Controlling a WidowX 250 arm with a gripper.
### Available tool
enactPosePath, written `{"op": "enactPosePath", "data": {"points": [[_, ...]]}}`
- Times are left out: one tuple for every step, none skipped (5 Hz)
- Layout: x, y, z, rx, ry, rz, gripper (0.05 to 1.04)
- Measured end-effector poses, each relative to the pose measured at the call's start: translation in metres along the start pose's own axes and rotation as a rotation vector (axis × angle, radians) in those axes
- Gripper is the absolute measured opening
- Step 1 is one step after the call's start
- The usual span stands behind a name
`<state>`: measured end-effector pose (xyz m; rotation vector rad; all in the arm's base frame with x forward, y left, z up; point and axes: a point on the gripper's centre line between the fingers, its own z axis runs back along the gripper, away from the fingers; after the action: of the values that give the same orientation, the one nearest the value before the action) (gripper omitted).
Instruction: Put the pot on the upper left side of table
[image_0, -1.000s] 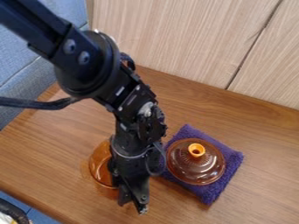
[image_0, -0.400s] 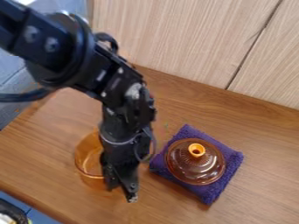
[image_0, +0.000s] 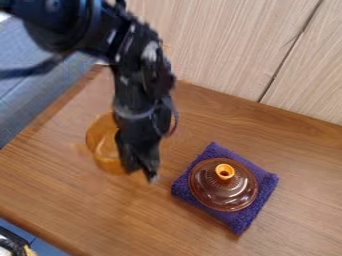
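My gripper (image_0: 142, 171) hangs over the left-centre part of the wooden table, shut on the right side of the amber see-through pot (image_0: 102, 142). The pot's left part shows beside the gripper, and its right part is hidden behind the black fingers. Whether its base touches the table I cannot tell.
A brown glass lid with an orange knob (image_0: 224, 185) lies on a folded purple towel (image_0: 261, 197), right of the gripper. Wood panels (image_0: 220, 45) rise behind the table (image_0: 220, 120). Blue-grey upholstery (image_0: 33, 97) borders its left edge.
The gripper has gone left, then up the view toward the table's back, and the pot has travelled with it. The lid and towel have stayed put.
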<state>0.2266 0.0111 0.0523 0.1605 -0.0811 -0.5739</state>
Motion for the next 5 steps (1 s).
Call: {"op": "enactPosePath", "data": {"points": [[0.028, 0.023, -0.005, -0.005, -0.009, -0.01, 0.082], [0.051, 0.038, -0.011, 0.008, -0.021, -0.019, 0.082], [0.067, 0.046, -0.022, 0.014, -0.024, -0.031, 0.082], [0.081, 0.054, -0.039, 0.02, -0.025, -0.04, 0.082], [0.088, 0.058, -0.05, 0.017, -0.021, -0.045, 0.082]]}}
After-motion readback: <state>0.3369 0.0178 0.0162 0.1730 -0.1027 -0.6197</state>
